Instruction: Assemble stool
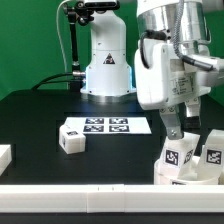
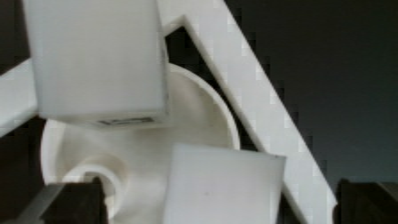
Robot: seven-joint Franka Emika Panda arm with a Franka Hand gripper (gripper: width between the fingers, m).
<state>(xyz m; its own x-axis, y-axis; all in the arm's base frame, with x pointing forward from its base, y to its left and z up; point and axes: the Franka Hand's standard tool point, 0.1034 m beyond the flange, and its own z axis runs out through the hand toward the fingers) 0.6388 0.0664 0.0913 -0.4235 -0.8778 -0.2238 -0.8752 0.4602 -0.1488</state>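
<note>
The round white seat disc [image 2: 199,112] of the stool fills the wrist view. One chunky white leg [image 2: 98,60] stands on it, and a second leg [image 2: 222,185] stands between my dark fingertips [image 2: 71,196]. My gripper [image 2: 217,202] is open, with a gap on each side of that leg. In the exterior view the gripper [image 1: 172,130] hangs just above the tagged legs [image 1: 180,155] at the right front. Another tagged leg [image 1: 72,138] lies loose on the black table, towards the exterior view's left.
The marker board [image 1: 107,125] lies in the middle in front of the robot base [image 1: 107,70]. A plain white block [image 1: 5,155] sits at the exterior view's left edge. A white rail [image 1: 80,195] runs along the front. A slanted white bar [image 2: 249,90] crosses the wrist view.
</note>
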